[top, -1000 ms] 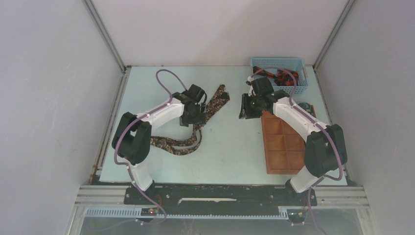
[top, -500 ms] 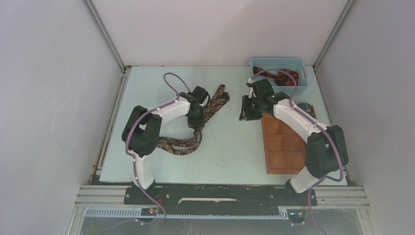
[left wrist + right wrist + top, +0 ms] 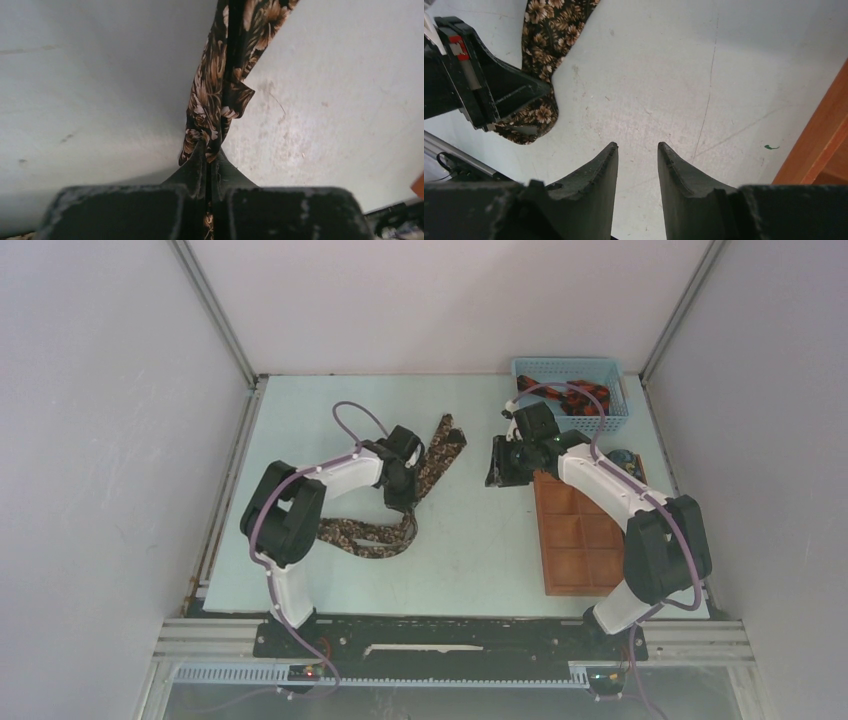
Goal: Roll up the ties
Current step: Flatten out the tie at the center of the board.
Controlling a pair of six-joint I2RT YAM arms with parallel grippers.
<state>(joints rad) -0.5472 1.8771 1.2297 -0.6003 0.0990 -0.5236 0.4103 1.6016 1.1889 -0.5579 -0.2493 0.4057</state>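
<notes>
A dark brown tie with tan floral print [image 3: 443, 443] lies on the pale table, running from the back centre down to a looped part [image 3: 362, 536] near the left arm. My left gripper [image 3: 401, 480] is shut on this tie partway along its length. In the left wrist view the fabric [image 3: 218, 90] bunches up and is pinched between the closed fingers [image 3: 210, 150]. My right gripper [image 3: 497, 466] hovers open over bare table, right of the tie, with nothing between its fingers [image 3: 636, 146]. The tie's wide end [image 3: 550, 30] shows in the right wrist view. A black and red-orange tie [image 3: 577, 399] lies in the basket.
A blue mesh basket [image 3: 541, 369] stands at the back right. An orange-brown tray of square compartments [image 3: 551, 528] lies along the right side, under the right arm, and its edge [image 3: 819, 140] shows close to the right fingers. The left gripper's body [image 3: 484, 90] shows in the right wrist view.
The left gripper has closed onto the brown tie and its arm has shifted slightly. The right arm has barely moved.
</notes>
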